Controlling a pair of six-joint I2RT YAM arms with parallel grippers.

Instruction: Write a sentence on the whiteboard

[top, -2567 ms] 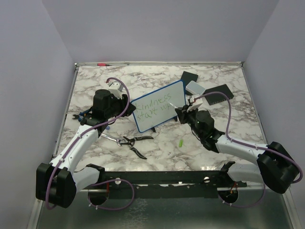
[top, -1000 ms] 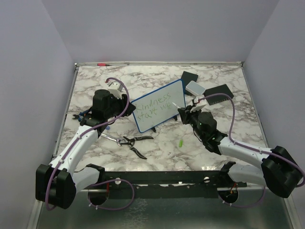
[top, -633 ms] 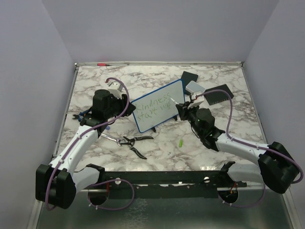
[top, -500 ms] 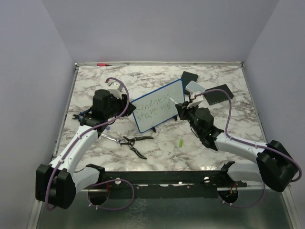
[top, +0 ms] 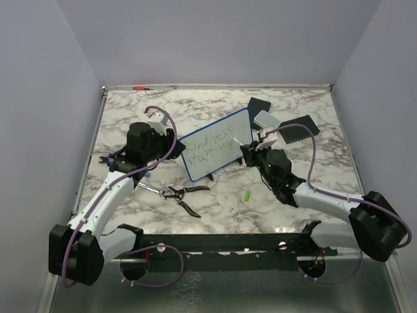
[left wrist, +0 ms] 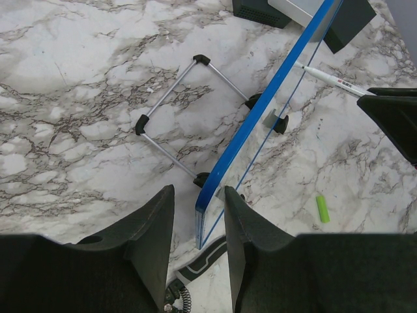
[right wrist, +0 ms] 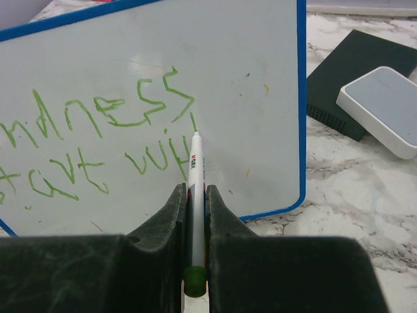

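The whiteboard (top: pixel 218 134) with its blue frame stands tilted on a wire easel in the middle of the table. The sentence (top: pixel 210 147) is in green, in two lines, and reads about "Kindness start wit". My right gripper (top: pixel 251 151) is shut on a white pen (right wrist: pixel 197 169) with a green end. The pen's tip touches the whiteboard (right wrist: pixel 247 78) at the end of the sentence's (right wrist: pixel 98 130) second line. My left gripper (top: pixel 171 140) is at the board's left edge. In the left wrist view the left gripper (left wrist: pixel 199 192) straddles the blue edge (left wrist: pixel 260 111) with a gap on each side.
Pliers (top: pixel 179 193) lie in front of the board, and a green pen cap (top: pixel 247 195) lies near my right arm. Black pads (top: pixel 258 105) (top: pixel 300 129) and a white box (top: pixel 266 119) sit behind the board on the right. The wire easel (left wrist: pixel 172 104) props the board. A red marker (top: pixel 139 87) lies at the back edge.
My right gripper has shifted back and forth slightly at the end of the second line, and the last green strokes have grown. My left arm and the board have stayed still.
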